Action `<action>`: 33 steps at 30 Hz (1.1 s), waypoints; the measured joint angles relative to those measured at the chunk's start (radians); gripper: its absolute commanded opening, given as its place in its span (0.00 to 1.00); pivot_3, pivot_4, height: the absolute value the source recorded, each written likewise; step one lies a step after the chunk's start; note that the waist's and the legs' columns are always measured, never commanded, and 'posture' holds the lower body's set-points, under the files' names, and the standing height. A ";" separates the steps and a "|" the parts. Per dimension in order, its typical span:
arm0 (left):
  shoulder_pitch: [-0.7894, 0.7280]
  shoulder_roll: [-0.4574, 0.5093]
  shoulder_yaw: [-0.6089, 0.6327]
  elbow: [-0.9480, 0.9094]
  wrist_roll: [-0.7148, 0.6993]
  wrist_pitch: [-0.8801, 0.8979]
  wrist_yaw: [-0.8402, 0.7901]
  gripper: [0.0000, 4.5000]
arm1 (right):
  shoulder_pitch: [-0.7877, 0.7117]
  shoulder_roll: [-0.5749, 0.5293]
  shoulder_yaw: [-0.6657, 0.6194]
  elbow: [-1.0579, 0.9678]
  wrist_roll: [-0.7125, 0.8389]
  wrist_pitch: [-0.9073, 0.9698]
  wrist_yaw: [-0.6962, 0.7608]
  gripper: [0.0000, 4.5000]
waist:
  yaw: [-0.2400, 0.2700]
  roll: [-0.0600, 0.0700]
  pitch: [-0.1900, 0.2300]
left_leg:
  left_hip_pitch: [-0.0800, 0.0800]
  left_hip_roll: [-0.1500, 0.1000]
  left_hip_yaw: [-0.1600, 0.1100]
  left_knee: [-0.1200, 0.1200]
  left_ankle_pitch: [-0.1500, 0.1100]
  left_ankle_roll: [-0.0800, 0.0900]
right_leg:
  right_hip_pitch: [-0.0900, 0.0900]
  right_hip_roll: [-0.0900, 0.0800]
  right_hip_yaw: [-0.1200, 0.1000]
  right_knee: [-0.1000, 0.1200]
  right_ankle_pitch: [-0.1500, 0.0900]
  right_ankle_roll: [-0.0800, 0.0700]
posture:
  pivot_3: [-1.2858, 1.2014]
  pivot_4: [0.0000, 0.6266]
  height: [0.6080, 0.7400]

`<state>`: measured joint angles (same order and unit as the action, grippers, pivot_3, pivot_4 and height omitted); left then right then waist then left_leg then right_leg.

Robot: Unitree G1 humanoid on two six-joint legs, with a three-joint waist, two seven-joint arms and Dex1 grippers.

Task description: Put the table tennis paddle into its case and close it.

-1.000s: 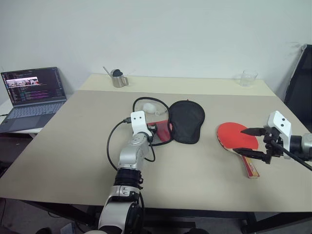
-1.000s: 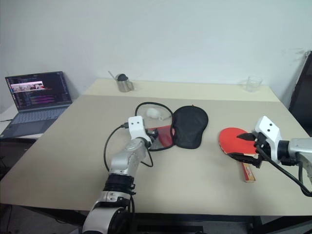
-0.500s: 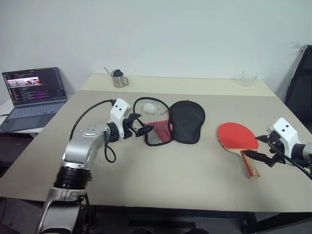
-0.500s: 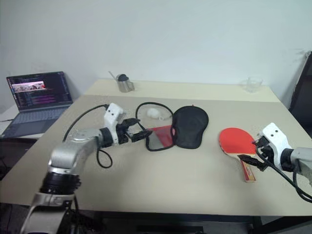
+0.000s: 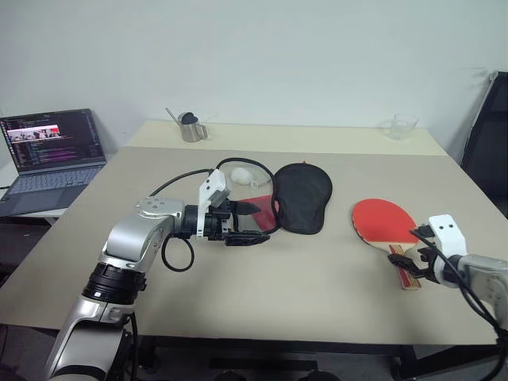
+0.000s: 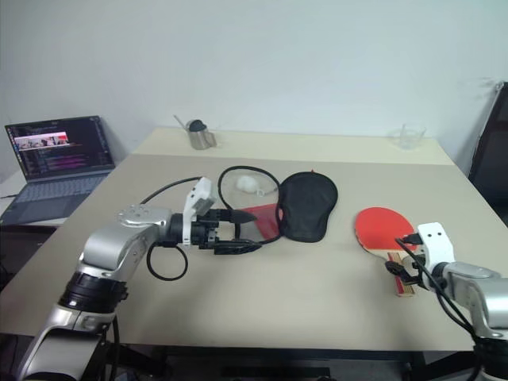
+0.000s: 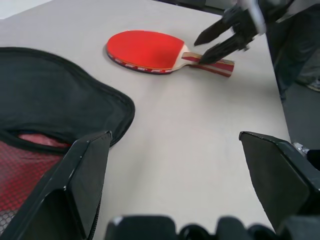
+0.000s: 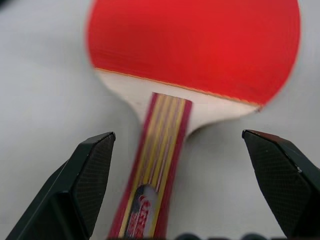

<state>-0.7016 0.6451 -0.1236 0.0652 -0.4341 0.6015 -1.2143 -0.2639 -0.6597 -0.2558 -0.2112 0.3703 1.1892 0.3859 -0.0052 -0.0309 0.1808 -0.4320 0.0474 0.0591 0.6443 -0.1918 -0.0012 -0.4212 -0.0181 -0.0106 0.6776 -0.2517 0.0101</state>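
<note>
With the wide-open, empty right gripper [image 8: 177, 190] straddling it, the table tennis paddle [image 5: 386, 223] is best gripped squarely mid-handle, while the left gripper [image 5: 248, 222], also open and empty, is held beside the case [image 5: 300, 197].

Table [image 5: 317, 294]: bore everything but the laptop; stood in the middle of the scene
Case [image 5: 302, 197]: lay near the table's centre, its opened flap spread to the left
Paddle [image 5: 386, 222]: lay flat to the right of the case, well apart from it; handle pointed to the near edge
Left gripper [image 5: 252, 222]: hung just left of the case's flap, aimed to the right
Right gripper [image 5: 409, 255]: sat over the paddle's handle, one finger on each side
Metal cup [image 5: 190, 128]: stood far left on the table
Glass [image 5: 404, 127]: stood far right on the table
Laptop [image 5: 49, 155]: sat left of the table, off it
</note>
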 measured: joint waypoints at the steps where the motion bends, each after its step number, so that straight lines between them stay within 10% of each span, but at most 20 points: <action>1: 0.000 0.000 -0.001 0.000 0.002 -0.002 -0.001 0.99 | -0.003 0.017 0.002 0.008 -0.005 0.000 -0.018 1.00 | 0.000 0.000 0.000 | 0.000 0.000 0.000 0.000 0.000 0.000 | 0.000 0.000 0.000 0.000 0.000 0.000 | 0.52 0.24 1.00; 8: -0.001 -0.007 -0.007 0.000 0.014 -0.007 0.003 0.99 | -0.066 0.102 -0.004 0.066 -0.043 -0.038 -0.119 1.00 | 0.000 0.000 0.000 | 0.000 0.000 0.000 0.001 0.000 0.000 | 0.000 -0.001 0.000 -0.001 0.001 0.001 | 0.52 0.24 1.00; 20: 0.000 -0.015 -0.008 0.000 0.025 -0.022 0.006 1.00 | -0.084 0.126 0.002 0.100 -0.068 -0.091 -0.151 0.24 | 0.000 0.000 0.000 | 0.000 0.000 0.000 0.000 0.000 0.000 | 0.000 -0.001 0.001 -0.001 0.001 0.001 | 0.52 0.24 1.00; 33: 0.000 -0.019 -0.007 0.009 0.040 -0.030 0.007 1.00 | -0.260 0.196 -0.037 0.080 -0.036 0.000 -0.202 0.24 | -0.010 0.001 0.001 | 0.000 0.000 0.001 -0.001 0.000 0.000 | -0.002 0.000 0.001 0.000 0.001 0.001 | 0.52 0.24 1.00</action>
<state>-0.7012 0.6256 -0.1307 0.0742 -0.3945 0.5711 -1.2075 -0.5235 -0.4635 -0.2929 -0.1316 0.3342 1.1893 0.1835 -0.0152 -0.0300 0.1813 -0.4324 0.0475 0.0599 0.6436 -0.1917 -0.0009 -0.4229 -0.0184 -0.0094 0.6777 -0.2512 0.0111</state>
